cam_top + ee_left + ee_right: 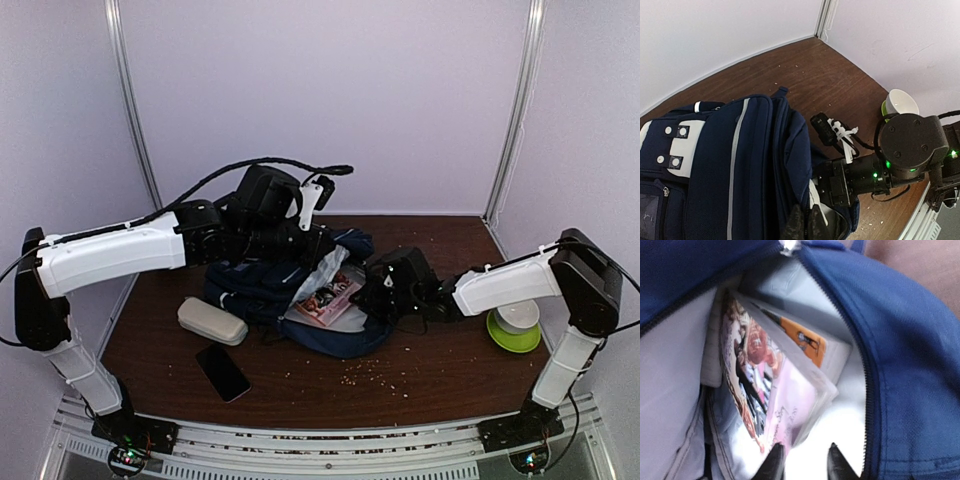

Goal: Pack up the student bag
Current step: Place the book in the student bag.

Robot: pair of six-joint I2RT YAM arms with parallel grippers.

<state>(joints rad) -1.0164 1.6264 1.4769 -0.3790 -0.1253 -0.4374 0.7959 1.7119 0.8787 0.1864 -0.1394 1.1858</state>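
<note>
The student bag, navy with thin white stripes, lies on the table with its mouth open to the right. My left gripper is shut on the fabric edge of the student bag at the opening, holding it up. Inside the student bag a pink-covered book leans against the light lining, with a second book showing an orange patch behind it. My right gripper is inside the mouth, open, its left fingertip right by the pink book's corner. The book lies wholly inside the bag.
A beige pouch and a black phone lie on the table to the left front of the bag. A white bowl on a green base stands under the right arm. Crumbs are scattered on the wood near the front.
</note>
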